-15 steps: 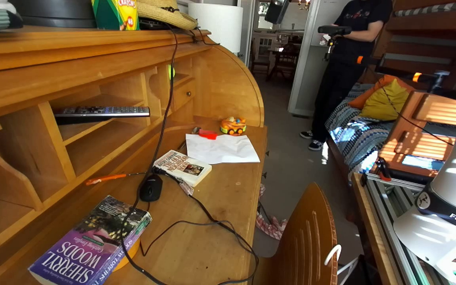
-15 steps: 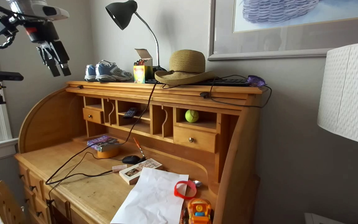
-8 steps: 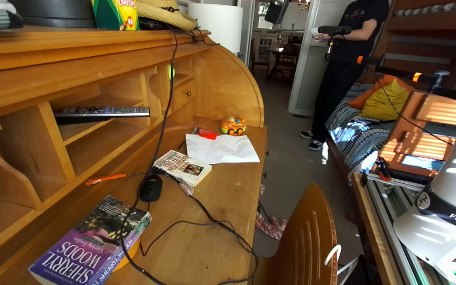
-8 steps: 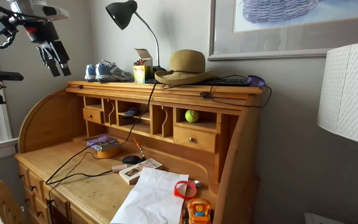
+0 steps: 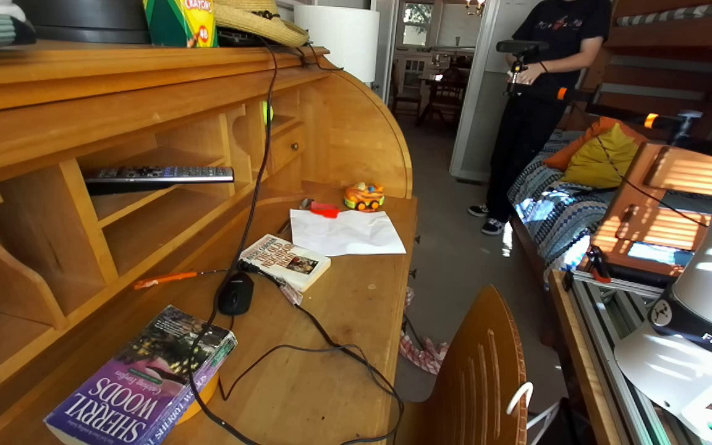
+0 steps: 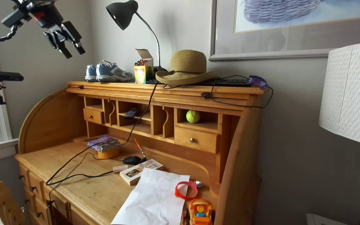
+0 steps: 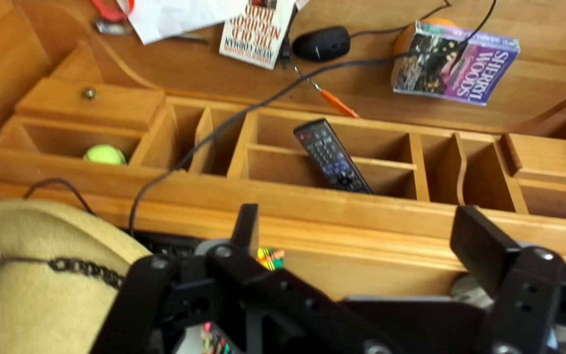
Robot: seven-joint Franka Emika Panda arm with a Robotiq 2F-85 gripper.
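Note:
My gripper [image 6: 73, 51] is open and empty in the air above the desk's top shelf, up and left of the blue-white shoes [image 6: 108, 72] in an exterior view. In the wrist view its fingers [image 7: 356, 219] are wide apart, with the desk's top ledge behind them. A crayon box [image 7: 269, 257] shows beside one finger, partly hidden. A straw hat [image 7: 52, 275] lies to the left. A remote [image 7: 332, 155] leans in a cubby, and a tennis ball [image 7: 105, 154] sits in another cubby. Nothing touches the fingers.
A black lamp [image 6: 122, 14] stands behind the crayons. On the desktop are a purple book [image 5: 146, 377], a white book [image 5: 286, 261], a mouse [image 5: 236, 293], an orange-handled tool [image 5: 167, 279], paper [image 5: 350, 232], a red band [image 6: 186, 190] and a toy car [image 6: 200, 212]. A cable [image 5: 257, 185] hangs across the desk.
In an exterior view the gripper has moved up and to the right and tilted slightly, staying open. The person in the background has shifted their arms. The objects on the desk have not moved.

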